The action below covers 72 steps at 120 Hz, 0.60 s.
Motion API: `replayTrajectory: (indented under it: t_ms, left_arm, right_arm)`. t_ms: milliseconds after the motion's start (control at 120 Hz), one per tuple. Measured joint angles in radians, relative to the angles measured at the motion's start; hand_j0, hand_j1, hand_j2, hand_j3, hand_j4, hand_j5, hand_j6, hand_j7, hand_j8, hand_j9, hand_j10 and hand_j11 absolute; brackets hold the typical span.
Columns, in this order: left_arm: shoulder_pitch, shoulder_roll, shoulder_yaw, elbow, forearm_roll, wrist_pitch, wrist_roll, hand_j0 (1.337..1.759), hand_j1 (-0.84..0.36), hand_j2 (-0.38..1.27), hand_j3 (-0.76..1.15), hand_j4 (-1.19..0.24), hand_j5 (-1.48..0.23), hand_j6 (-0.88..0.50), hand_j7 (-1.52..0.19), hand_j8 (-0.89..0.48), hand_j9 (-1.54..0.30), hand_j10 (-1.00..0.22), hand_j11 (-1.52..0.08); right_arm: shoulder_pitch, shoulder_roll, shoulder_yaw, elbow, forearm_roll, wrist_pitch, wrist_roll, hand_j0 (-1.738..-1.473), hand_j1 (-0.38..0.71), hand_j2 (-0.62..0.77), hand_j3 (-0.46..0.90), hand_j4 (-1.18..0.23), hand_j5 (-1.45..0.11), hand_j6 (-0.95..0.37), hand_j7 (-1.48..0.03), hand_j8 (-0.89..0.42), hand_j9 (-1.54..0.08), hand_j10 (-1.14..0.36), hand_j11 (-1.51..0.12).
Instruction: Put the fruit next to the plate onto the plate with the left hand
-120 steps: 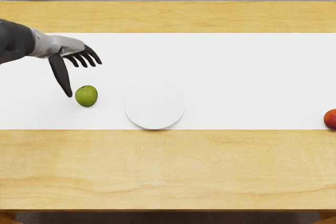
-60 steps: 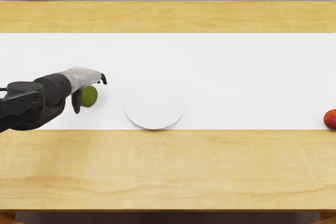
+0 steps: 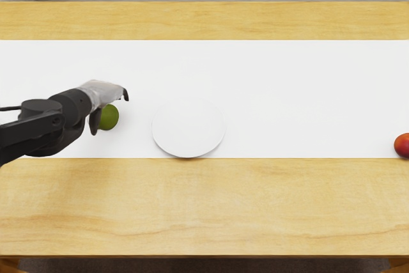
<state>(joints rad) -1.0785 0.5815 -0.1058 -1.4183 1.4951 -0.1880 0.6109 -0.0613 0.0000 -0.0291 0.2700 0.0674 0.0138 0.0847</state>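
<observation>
A green apple (image 3: 112, 118) lies on the white cloth, a short way left of the round white plate (image 3: 188, 127). My left hand (image 3: 108, 108) comes in from the left edge and sits over the apple. Its dark fingers (image 3: 124, 95) curl over the far side, and the thumb (image 3: 94, 124) presses the near left side. The hand hides the apple's left part. The apple still rests on the cloth, and nothing lies on the plate. The right arm is out of view.
A white runner (image 3: 287, 87) covers the middle of the wooden table (image 3: 204, 202). A red fruit (image 3: 402, 145) sits at the far right edge, cut off by the picture. My dark forearm (image 3: 38, 129) lies across the cloth's left end.
A second ago the left hand hovered open above and left of the apple. It has since dropped onto the apple and closed around it, with the forearm shifting slightly in the last half second.
</observation>
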Motion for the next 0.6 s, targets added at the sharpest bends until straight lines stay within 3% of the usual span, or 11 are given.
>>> replayTrajectory:
  t_ms: [283,600]
  left_arm:
    - [0.017,-0.014,0.011,0.0,0.004,0.002,0.0,1.658,0.01,0.06,0.0,-0.29,-0.37,-0.29,-0.37,-0.29,-0.37,-0.29,-0.37]
    - [0.017,-0.012,0.016,0.003,0.005,0.003,0.0,1.658,-0.08,0.08,0.0,-0.37,-0.47,-0.37,-0.47,-0.37,-0.47,-0.37,-0.47]
  right_arm:
    - [0.0,0.0,0.0,0.0,0.0,0.0,0.0,-1.658,-0.31,-0.01,0.0,-0.04,-0.05,-0.04,-0.05,-0.04,-0.05,-0.04,-0.05]
    - [0.0,0.0,0.0,0.0,0.0,0.0,0.0,-1.658,-0.31,-0.01,0.0,-0.04,-0.05,-0.04,-0.05,-0.04,-0.05,-0.04,-0.05]
